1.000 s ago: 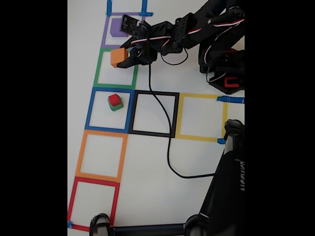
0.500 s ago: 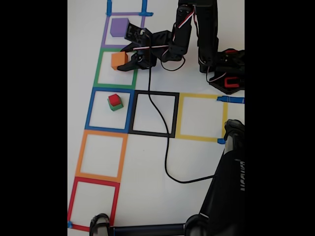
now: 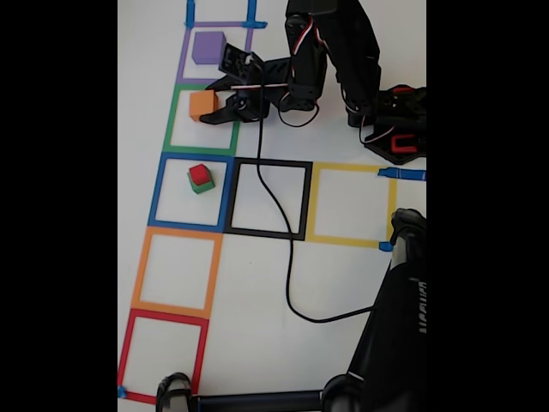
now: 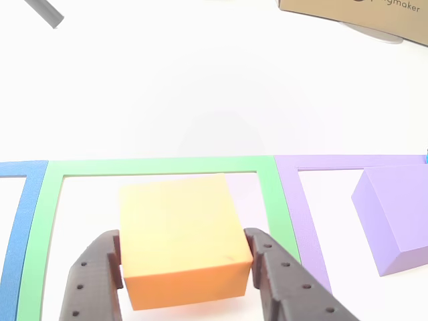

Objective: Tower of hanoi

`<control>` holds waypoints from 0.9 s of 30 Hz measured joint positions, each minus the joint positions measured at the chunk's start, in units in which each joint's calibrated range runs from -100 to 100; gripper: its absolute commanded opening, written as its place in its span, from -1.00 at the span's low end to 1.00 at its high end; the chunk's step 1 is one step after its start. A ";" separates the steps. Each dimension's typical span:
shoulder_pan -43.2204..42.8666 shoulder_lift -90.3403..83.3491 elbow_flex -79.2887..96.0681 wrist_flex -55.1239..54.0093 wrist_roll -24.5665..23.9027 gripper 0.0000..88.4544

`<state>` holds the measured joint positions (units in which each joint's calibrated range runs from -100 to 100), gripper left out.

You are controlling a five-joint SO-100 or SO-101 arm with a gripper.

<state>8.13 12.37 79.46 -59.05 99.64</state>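
The orange cube sits low in the green tape square, and my gripper is shut on it from the right in the fixed view. In the other view both fingers press the sides of the orange cube, with the gripper around it. The purple cube rests in the purple tape square just above; in the other view the purple cube lies to the right. The red cube is stacked on the green cube inside the blue square.
A black cable trails from the arm across the black tape square. The arm's base stands at the right. Yellow, orange and red tape squares lie around. A black stand fills the lower right. A cardboard box sits far off.
The gripper has come down with the orange cube into the green square, and the arm's upper links have swung more upright. The other cubes have not moved.
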 measured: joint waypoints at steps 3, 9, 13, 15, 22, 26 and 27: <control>0.23 0.00 0.00 0.00 0.00 -0.53; 1.64 0.00 0.00 -0.16 0.00 -0.49; 1.64 0.00 0.00 -1.13 0.00 -0.47; 1.64 -0.08 0.00 -1.13 0.00 -0.46; 0.35 -5.57 2.21 -0.81 0.00 -0.59; -1.29 -14.10 4.69 4.19 0.00 -0.74; -1.76 -17.14 5.05 7.01 0.00 -0.78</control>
<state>6.38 -4.77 84.51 -52.04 99.64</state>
